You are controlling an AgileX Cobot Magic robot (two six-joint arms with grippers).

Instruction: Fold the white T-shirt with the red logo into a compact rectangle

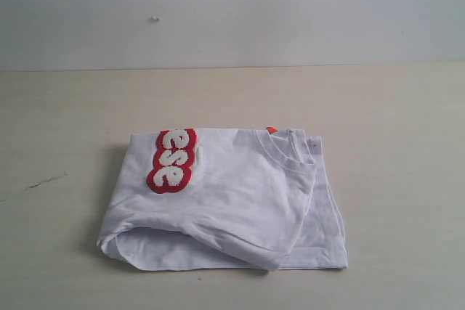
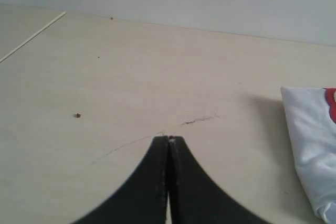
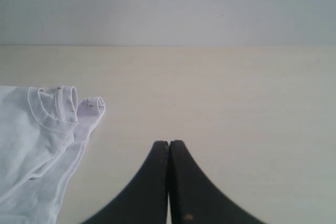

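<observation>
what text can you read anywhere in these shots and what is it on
"ese": fuzzy white letters, turned sideways, on the red logo of the white T-shirt; the strip is cut off at the fold.
Orange collar tag: too small to read.
No other text shows in any view.

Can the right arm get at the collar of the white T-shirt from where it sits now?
Probably yes. In the right wrist view only bare table lies between the right gripper and the collar of the white T-shirt. The jaws are shut, so they must open first.
</observation>
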